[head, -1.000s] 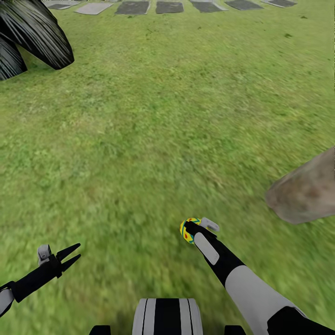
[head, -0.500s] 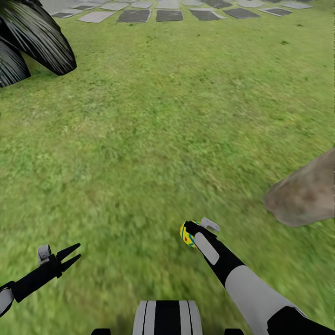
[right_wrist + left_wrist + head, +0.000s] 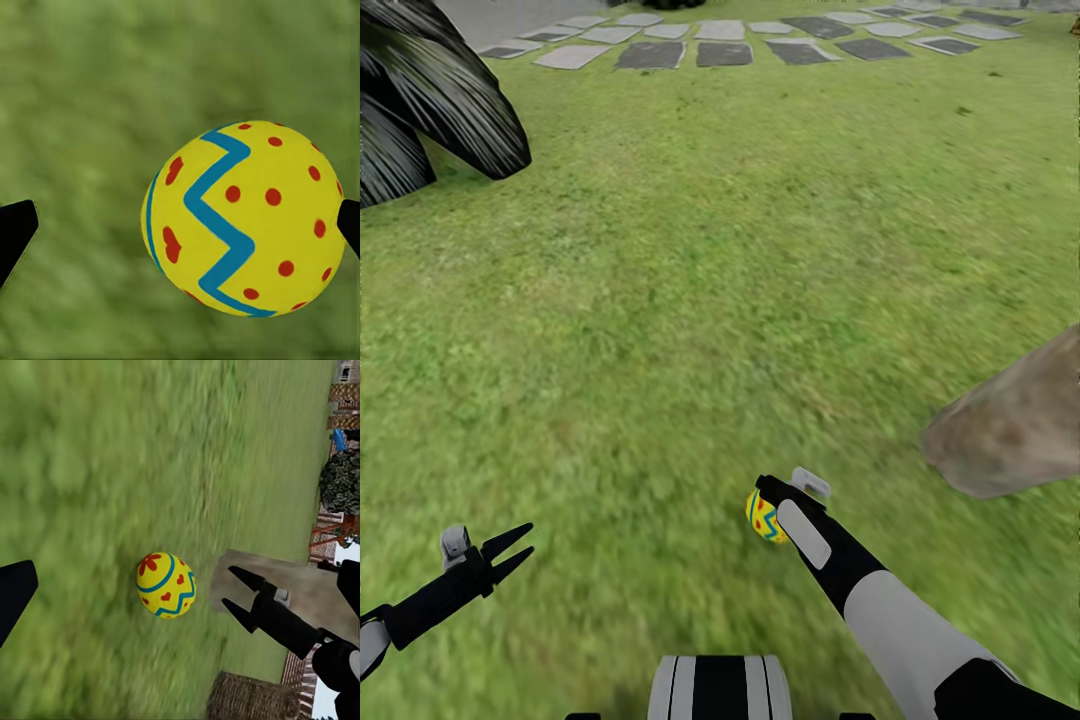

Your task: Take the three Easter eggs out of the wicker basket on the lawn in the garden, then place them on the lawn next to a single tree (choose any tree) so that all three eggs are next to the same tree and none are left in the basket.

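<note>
One Easter egg (image 3: pixel 763 517), yellow with a blue zigzag and red dots, sits just off the tip of my right gripper (image 3: pixel 764 492), over the lawn (image 3: pixel 690 260). In the right wrist view the egg (image 3: pixel 244 217) lies against one finger, and the other finger (image 3: pixel 15 231) stands far from it, so the gripper is open. From the left wrist the egg (image 3: pixel 166 585) is apart from the right gripper (image 3: pixel 229 589). Whether it rests on the grass I cannot tell. The tree trunk (image 3: pixel 1010 425) stands close on the right. The wicker basket (image 3: pixel 251 699) lies beyond. My left gripper (image 3: pixel 515 552) is open and empty.
A dark broad-leaved plant (image 3: pixel 430 90) fills the far left corner. Grey stone path slabs (image 3: pixel 720 50) run along the far side. My base (image 3: pixel 720 688) is at the near edge. Fence and red playset (image 3: pixel 334 529) stand far off.
The view has shifted, bringing more of the stone path in. The egg has dropped from the right gripper's tip to slightly lower beside it. My left arm is unchanged.
</note>
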Available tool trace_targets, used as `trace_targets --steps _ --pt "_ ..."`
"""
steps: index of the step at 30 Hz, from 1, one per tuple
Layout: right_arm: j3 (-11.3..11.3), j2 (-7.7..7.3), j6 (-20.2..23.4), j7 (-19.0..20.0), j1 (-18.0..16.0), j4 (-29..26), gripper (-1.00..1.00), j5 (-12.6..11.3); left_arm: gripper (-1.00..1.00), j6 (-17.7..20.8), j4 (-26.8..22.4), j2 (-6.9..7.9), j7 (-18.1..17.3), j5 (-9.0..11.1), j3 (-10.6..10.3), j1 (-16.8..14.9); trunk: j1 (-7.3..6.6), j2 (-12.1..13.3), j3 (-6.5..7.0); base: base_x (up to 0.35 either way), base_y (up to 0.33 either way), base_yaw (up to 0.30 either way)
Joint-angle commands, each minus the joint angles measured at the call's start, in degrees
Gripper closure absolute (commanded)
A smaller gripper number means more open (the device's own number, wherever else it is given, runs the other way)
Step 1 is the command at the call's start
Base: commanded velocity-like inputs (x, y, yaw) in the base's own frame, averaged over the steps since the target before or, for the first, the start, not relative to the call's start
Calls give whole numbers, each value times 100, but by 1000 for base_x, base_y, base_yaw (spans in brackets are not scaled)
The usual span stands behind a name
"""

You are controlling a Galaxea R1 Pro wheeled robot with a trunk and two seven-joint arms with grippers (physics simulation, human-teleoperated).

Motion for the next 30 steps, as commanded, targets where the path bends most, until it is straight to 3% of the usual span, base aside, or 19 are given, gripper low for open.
trace_targets --steps 1,14,22,30 --pt "0 0 0 -1 0 -1 -100 -1 -100 2 0 0 2 -1 0 0 -22 42 28 0 0 0" --pt "0 0 0 1 0 4 -100 -1 -100 24 8 3 34 16 0 0 -308 563 380 0 0 0" --pt "0 0 2 -1 0 4 -100 7 -100 50 2 8 376 21 0 0 -484 884 590 -13 0 0" --pt "0 0 8 7 0 2 -100 -9 -100 58 0 9 385 16 2 0 -659 1205 736 -304 0 -115"
